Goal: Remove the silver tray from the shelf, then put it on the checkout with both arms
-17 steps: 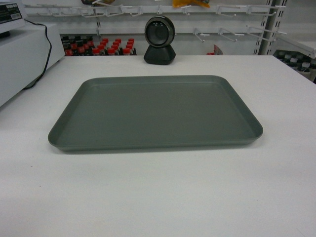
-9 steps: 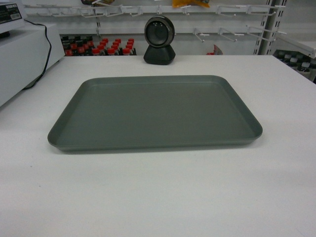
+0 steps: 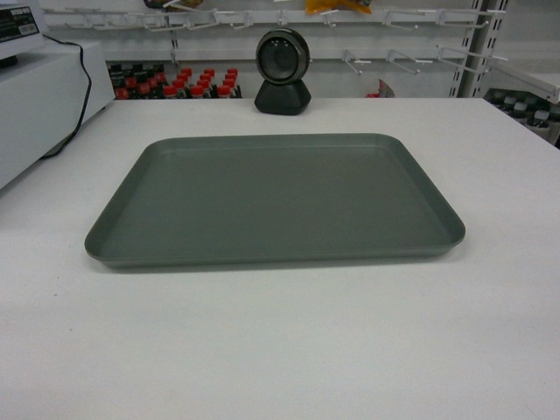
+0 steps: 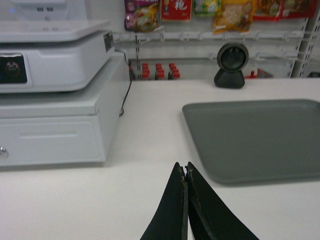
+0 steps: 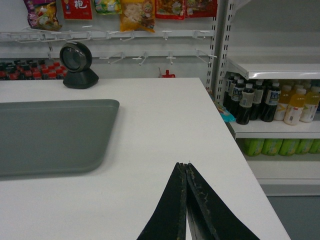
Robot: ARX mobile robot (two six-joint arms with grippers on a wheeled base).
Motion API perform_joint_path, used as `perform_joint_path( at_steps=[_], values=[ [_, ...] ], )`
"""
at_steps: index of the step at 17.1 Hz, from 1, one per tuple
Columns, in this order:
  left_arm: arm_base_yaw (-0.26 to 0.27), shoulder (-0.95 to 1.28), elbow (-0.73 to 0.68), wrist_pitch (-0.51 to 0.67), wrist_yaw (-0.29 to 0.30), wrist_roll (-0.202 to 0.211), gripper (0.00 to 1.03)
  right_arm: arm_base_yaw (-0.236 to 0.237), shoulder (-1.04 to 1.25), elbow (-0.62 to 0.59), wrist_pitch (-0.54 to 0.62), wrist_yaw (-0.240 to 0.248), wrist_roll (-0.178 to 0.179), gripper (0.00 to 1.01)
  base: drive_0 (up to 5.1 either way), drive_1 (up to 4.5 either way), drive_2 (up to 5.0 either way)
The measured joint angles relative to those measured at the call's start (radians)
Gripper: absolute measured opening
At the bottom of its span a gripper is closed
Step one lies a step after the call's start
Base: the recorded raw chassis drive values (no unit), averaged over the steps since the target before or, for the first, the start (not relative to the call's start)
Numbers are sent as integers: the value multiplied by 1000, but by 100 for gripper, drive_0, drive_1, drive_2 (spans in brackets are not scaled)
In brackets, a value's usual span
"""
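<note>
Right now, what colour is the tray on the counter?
Plain matte grey-green, no pattern; the tray shows best in the head view.

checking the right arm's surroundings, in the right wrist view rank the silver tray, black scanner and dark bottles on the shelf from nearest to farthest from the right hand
1. silver tray, to the left of the right hand.
2. black scanner, far left at the checkout's back.
3. dark bottles, on the shelf to the right.

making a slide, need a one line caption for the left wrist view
Left hand shut, off the silver tray lying flat on the checkout, beside the cash register.
</note>
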Motion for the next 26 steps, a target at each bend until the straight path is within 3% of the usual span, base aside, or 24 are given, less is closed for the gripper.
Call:
perform_joint_path(
  at_steps=[1,2,9,10,18,19,22,26],
  values=[
    [0,-89,0,-134,1,0,1,0,-50,1,-79,0,0,2,0,0,0],
    [0,-154,0,-166,-3,1,1,0,-141,1,-182,0,0,2,0,0,0],
    [0,-153,0,-163,0,2,1,0,-169,1,-179,0,0,2,0,0,0],
    [0,-153,0,-163,0,1,2,0,-169,1,-179,0,-1,9,0,0,0],
    [0,-153,0,-163,0,1,92,0,-169,1,-179,0,0,99,0,0,0],
    [0,-153,0,-163,0,3,100,0,-169,1,-179,0,0,98,0,0,0],
    [0,-153,0,-163,0,4,98,0,-169,1,-178,0,0,98,0,0,0],
    [0,-153,0,-163,0,4,98,0,-169,1,-179,0,0,98,5,-416,426]
  ],
)
